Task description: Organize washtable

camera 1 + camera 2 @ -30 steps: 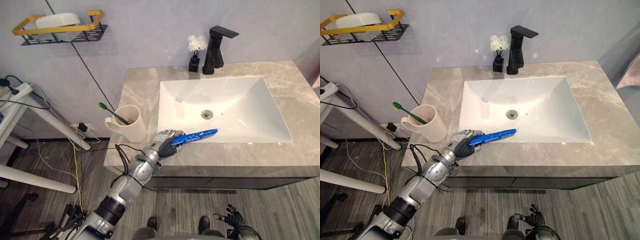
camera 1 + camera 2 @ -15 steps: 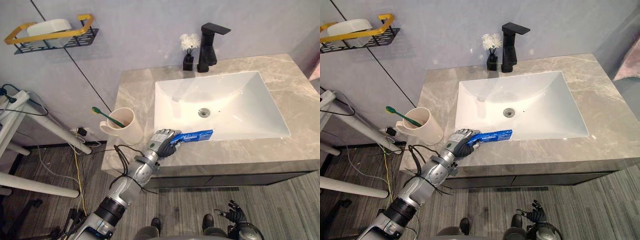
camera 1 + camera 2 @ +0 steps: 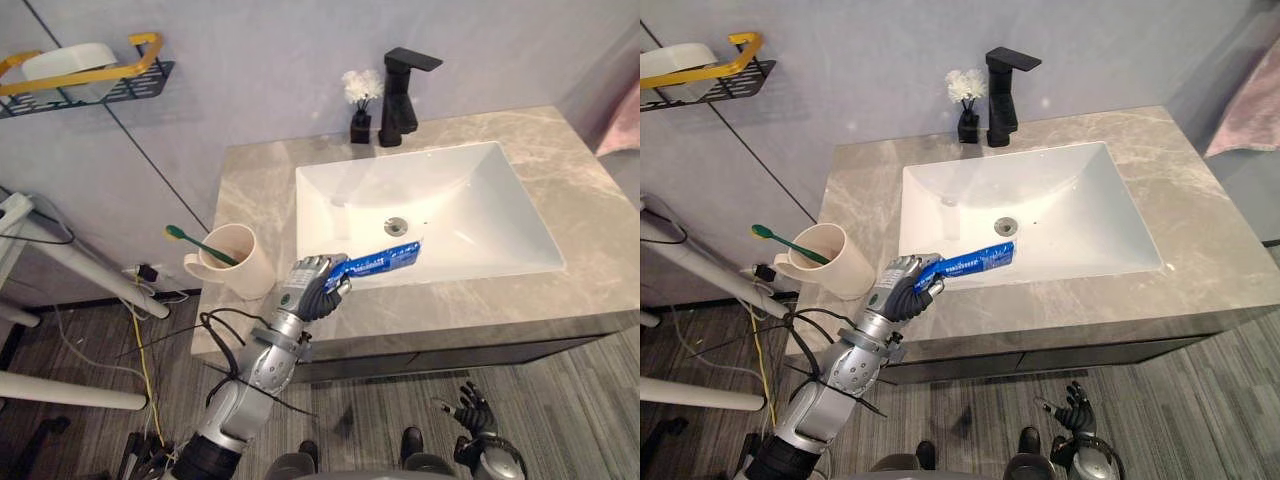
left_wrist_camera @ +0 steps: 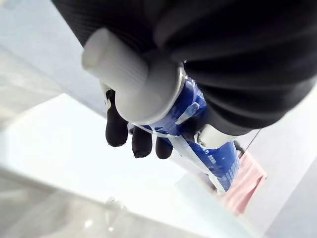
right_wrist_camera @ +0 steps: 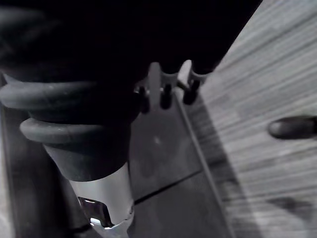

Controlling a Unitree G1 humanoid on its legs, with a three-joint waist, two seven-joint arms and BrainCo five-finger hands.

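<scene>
The wall shelf (image 3: 100,80) runs off the picture's edge, and the toothbrush (image 3: 200,247) has its lower end hidden inside the cup (image 3: 246,270) (its green end pokes out)

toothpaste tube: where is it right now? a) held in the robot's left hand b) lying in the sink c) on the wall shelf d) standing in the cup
A: the left hand has its fingers curled round the cap end of the blue toothpaste tube, which sticks out over the front of the sink. The cup holds a green toothbrush instead.
</scene>
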